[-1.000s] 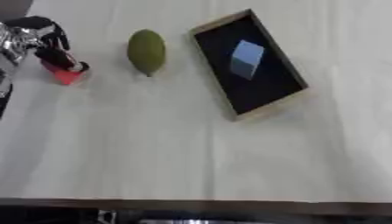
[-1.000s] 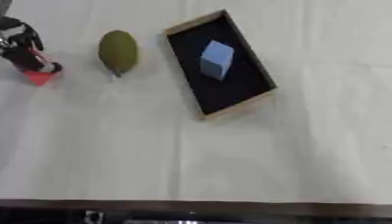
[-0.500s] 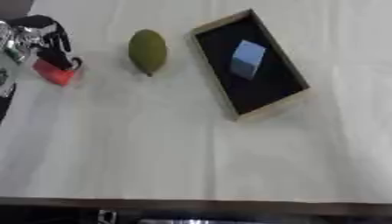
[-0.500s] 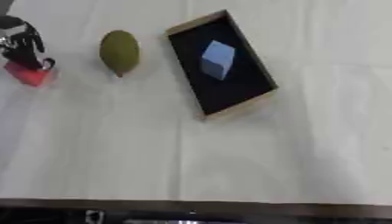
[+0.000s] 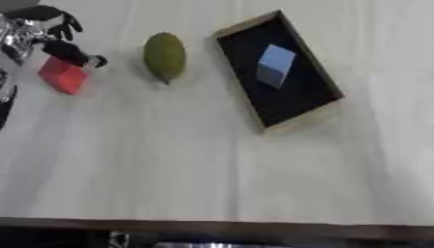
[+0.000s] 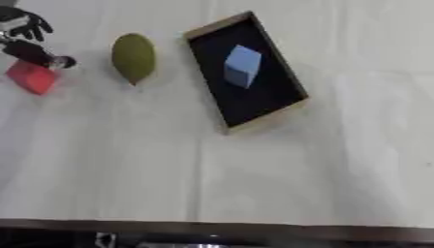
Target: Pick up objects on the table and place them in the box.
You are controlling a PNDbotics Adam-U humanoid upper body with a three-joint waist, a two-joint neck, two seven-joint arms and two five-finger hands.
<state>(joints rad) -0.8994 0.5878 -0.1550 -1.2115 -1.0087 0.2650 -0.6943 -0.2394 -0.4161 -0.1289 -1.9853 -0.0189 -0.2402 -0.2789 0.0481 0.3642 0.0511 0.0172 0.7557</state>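
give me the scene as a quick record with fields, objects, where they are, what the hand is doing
surface: pale table
box: wooden-rimmed box with black floor, far centre, set at an angle
in box: light blue cube
on table: green oval fruit, left of the box and apart from it
on table: red block, far left
left hand: left hand at the far left, fingers curled, one finger reaching just above the red block; contact with it cannot be told
right hand: not in view
left to place: fruit and red block

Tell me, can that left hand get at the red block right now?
Probably yes. The left hand is right over the red block, and nothing lies between them; the green fruit sits off to the side.
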